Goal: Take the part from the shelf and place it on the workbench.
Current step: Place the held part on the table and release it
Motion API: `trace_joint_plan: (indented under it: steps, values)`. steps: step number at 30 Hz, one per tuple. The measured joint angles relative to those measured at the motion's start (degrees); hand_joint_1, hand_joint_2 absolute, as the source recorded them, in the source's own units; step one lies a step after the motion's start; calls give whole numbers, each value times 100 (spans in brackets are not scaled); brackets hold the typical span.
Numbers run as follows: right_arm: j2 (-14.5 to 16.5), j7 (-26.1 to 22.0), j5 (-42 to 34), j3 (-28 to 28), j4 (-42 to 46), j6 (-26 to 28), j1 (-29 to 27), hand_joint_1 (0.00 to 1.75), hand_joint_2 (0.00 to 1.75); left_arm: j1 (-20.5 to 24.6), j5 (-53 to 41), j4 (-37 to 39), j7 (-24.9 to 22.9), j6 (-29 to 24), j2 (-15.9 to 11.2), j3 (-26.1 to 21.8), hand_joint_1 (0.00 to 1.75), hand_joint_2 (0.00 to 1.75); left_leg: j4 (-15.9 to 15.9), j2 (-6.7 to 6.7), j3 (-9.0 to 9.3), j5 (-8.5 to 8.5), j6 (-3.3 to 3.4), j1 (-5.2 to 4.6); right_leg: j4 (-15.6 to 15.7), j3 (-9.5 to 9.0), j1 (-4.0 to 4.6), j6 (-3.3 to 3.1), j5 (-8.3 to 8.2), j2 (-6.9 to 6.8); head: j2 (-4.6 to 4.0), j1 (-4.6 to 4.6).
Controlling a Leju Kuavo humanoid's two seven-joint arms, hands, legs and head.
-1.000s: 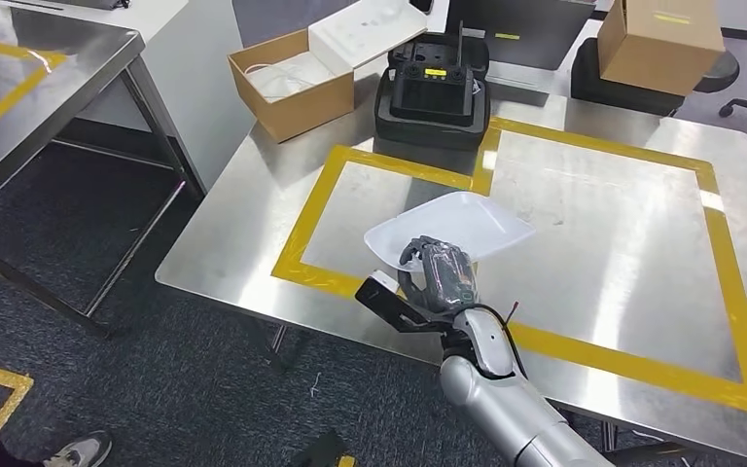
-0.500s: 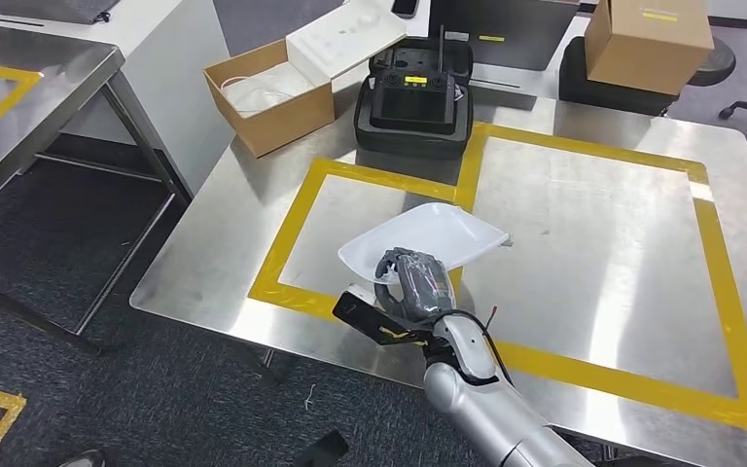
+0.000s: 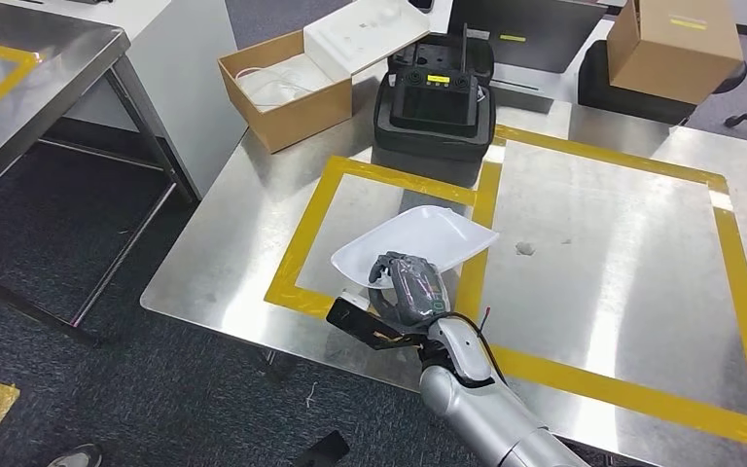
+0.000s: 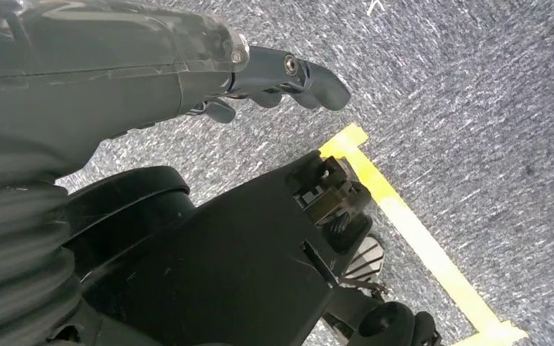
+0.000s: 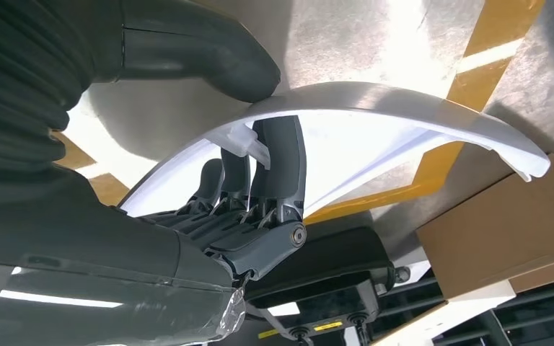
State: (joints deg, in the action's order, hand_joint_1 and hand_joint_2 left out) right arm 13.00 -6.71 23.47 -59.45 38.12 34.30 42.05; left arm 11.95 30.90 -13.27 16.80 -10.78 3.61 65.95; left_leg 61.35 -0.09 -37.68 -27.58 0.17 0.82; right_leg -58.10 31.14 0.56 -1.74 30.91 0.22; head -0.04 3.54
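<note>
The left hand (image 4: 274,79) is hanging over grey carpet (image 4: 476,94) with a yellow floor line (image 4: 418,238) below it; its fingers (image 4: 317,81) are extended and holding nothing, slightly apart from one another. In the head view, an open cardboard box (image 3: 287,88) holding white material is sitting at the workbench's far left corner, and beside it a black case (image 3: 435,107) with a black controller inside is standing at the far edge. The right hand (image 3: 409,287) is gripping the part (image 3: 418,238), a white shallow tray: in the right wrist view the thumb (image 5: 209,58) is pressing on one face and the fingers (image 5: 278,162) are closing against the other. The part is being held tilted above the steel workbench (image 3: 603,243), over the left yellow-taped rectangle (image 3: 302,243) near its front edge; whether it is touching the surface cannot be told. A closed brown box (image 3: 676,44) is resting on a dark case at the far right
</note>
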Motion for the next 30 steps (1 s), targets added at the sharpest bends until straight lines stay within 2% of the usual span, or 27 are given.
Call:
trace_joint_plan:
  steps: [1,5,7,11,16,21,26,28,30]
  values:
    - [0,0,0,-2,0,-1,0,175,175,0,-2,0,1,0,0,1,0,175,0,-1,0,2,6,-1,4,-2,-1,23,-1,-1,0,-1]
    - [2,-73,-50,-3,2,-46,-1,175,175,0,-24,0,5,2,0,4,0,175,1,-7,1,10,19,-10,18,-10,-21,190,-7,-6,0,0]
    - [12,-270,-161,-3,33,-200,-20,175,175,0,-62,0,20,8,0,8,0,175,0,-6,4,13,23,-13,18,-12,-27,223,-6,-7,0,0]
    - [152,-448,-220,-64,219,-664,-166,0,175,3,-143,0,22,70,0,32,0,175,-13,-2,22,15,23,-14,17,-16,-30,237,-4,-6,0,1]
    - [303,-224,-280,-202,261,-967,-167,0,175,8,-155,0,-10,117,-2,39,0,175,-32,-4,43,18,19,-14,16,-29,-32,237,1,-9,0,1]
    - [323,-223,-506,-245,214,-1157,-148,0,175,2,-160,2,-14,117,-2,38,0,175,-38,-4,61,18,18,-16,16,-45,-33,233,4,-8,0,0]
    - [347,-200,-882,-287,162,-1840,-99,0,175,1,-168,2,-14,116,-3,37,0,175,-39,-4,66,18,18,-17,16,-49,-33,231,5,-8,0,0]
    - [370,-151,-924,-308,132,-1825,-78,0,175,1,-174,2,-13,106,-4,37,0,175,-39,-4,68,18,18,-17,16,-50,-33,231,5,-9,0,0]
    - [388,-90,-848,-322,102,-1468,-68,0,175,0,-178,2,-13,69,-4,37,0,175,-39,-4,69,18,18,-17,16,-51,-33,231,5,-9,0,0]
